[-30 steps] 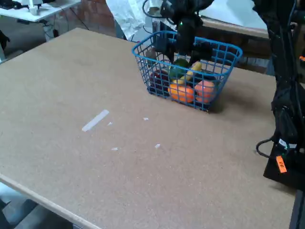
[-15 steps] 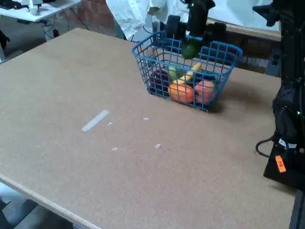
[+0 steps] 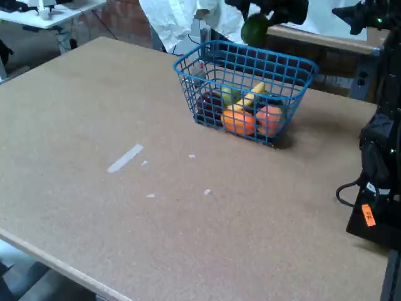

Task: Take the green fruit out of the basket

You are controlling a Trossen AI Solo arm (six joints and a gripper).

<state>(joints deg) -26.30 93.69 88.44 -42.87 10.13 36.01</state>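
1. Dark green, glossy, round: green fruit seen in the fixed view near the top edge, up in the air above the basket's far rim, clear of the wire.
2. Black hand at the top edge, largely cut off by the frame; closed around the green fruit from above, fingers hard to separate from the dark body.
3. Blue wire-mesh basket standing upright on the worktop, toward the far right part of the surface, flared sides, open top.
4. Inside the basket, toward its near right end: two orange fruits side by side against the front mesh, a yellow banana lying slanted over them, a paler yellow-green piece just left of the banana, a dark red piece at the left end.
5. Brown fibreboard worktop, a strip of pale tape left of centre, a few small pale flecks near the middle.
6. Black arm base and cables at the right edge, a small orange tag low on it.
7. White cloth hanging behind the basket at the back.
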